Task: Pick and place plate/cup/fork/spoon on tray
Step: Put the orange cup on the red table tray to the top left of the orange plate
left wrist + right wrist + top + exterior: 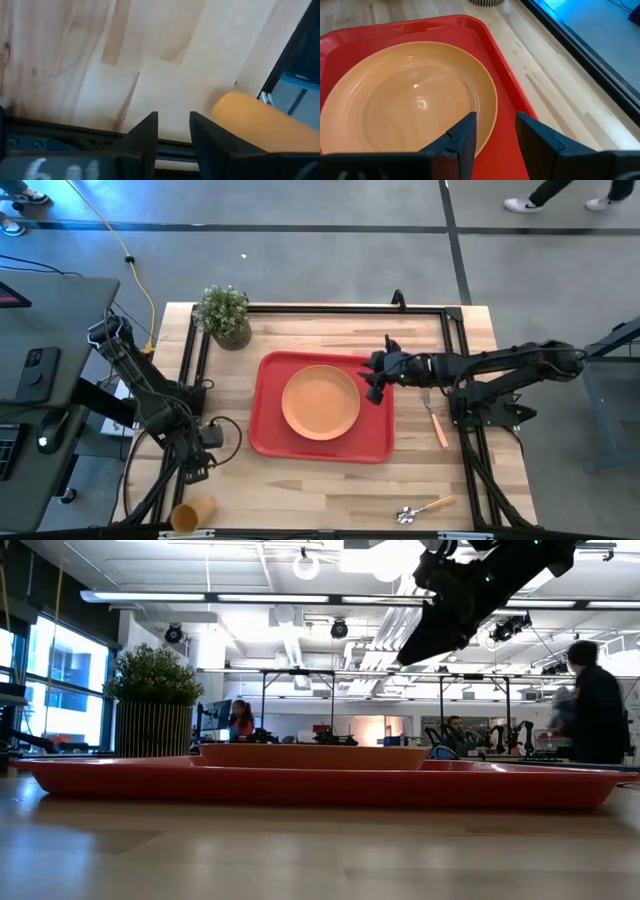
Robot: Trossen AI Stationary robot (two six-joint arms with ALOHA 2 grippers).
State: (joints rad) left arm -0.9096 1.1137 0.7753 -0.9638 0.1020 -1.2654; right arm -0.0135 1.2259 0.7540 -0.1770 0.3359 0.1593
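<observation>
The bench [330, 480] carries the tray [270, 430] with the plate [320, 402] on it, the right end effector [377, 380] hovers spread over the plate's rim, and the cup [192, 514], lying on its side at the bench edge near the spread left end effector [196, 470], could probably roll off if nudged.

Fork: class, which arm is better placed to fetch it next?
Right, probably. The fork lies beside the tray, close under the right arm, whose pincer hovers open nearby; the left pincer sits across the table.
</observation>
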